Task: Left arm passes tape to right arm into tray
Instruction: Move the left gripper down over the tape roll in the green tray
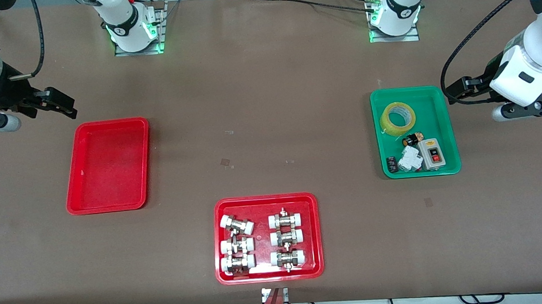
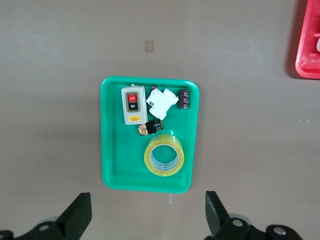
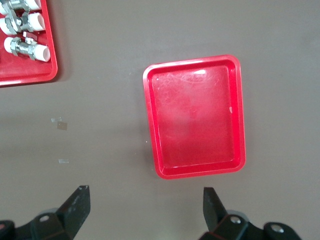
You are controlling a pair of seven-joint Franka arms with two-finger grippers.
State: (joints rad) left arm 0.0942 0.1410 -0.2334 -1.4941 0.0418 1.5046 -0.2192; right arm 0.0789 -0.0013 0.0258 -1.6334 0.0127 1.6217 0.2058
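The tape (image 1: 398, 118) lies flat in the green tray (image 1: 448, 128), at the end farther from the front camera; it also shows in the left wrist view (image 2: 164, 155). My left gripper (image 1: 464, 90) hangs open and empty over the bare table beside the green tray, toward the left arm's end; in its wrist view (image 2: 147, 205) the jaws stand wide apart, short of the tray's rim. The plain red tray (image 1: 107, 166) is empty and also shows in the right wrist view (image 3: 195, 117). My right gripper (image 1: 57, 103) is open and empty over the table beside it (image 3: 145, 197).
The green tray also holds a grey switch box (image 1: 431, 154), a white breaker (image 1: 409, 159) and small black parts. A wider red tray (image 1: 270, 277) with several white-capped metal fittings sits near the front edge, midway along the table.
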